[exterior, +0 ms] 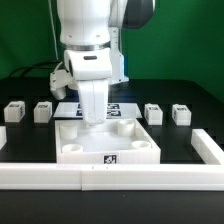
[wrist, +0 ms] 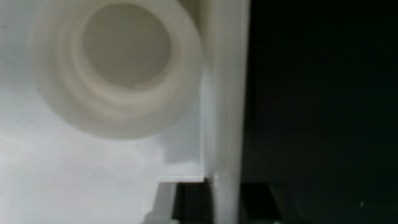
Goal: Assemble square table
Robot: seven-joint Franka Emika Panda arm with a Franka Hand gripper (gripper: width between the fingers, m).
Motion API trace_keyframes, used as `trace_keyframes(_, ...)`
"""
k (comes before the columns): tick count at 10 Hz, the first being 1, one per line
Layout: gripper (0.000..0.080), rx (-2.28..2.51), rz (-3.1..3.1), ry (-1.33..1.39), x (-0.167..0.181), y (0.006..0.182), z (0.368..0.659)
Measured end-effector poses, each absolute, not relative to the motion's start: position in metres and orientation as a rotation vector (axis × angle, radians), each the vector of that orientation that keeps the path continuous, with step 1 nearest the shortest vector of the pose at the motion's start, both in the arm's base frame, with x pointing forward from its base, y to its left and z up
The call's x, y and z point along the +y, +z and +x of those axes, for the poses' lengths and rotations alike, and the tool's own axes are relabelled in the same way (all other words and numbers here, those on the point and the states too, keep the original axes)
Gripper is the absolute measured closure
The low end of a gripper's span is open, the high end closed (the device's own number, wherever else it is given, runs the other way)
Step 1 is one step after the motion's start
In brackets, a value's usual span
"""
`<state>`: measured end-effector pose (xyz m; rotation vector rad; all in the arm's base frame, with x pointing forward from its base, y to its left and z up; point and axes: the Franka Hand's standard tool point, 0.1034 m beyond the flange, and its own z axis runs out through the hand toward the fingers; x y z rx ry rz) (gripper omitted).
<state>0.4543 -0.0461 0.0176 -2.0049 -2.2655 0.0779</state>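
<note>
The gripper point(exterior: 93, 120) is closed at the far edge of the slab point(exterior: 108, 142), apparently pinching its wall to reposition it, as it lies sockets-up on the table point(exterior: 205, 125) against the rail point(exterior: 60, 176), with the legs point(exterior: 43, 110) lined up behind.

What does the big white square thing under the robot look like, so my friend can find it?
Find the white robot arm in the middle of the black table. Right below it, inside the long white rail, lies the slab. It alone is wide and square, with round sockets at its corners and a tag on its front; the legs beside it are small blocks.
</note>
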Motion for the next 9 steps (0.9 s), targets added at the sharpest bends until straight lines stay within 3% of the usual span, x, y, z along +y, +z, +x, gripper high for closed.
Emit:
trace_keyframes(6, 0.0739, -2.263, -2.007, 0.078, -0.046, 0.018, 0.454)
trace_keyframes(9, 0.0739, -2.120, -2.170, 0.055, -0.001, 0.017, 0.473)
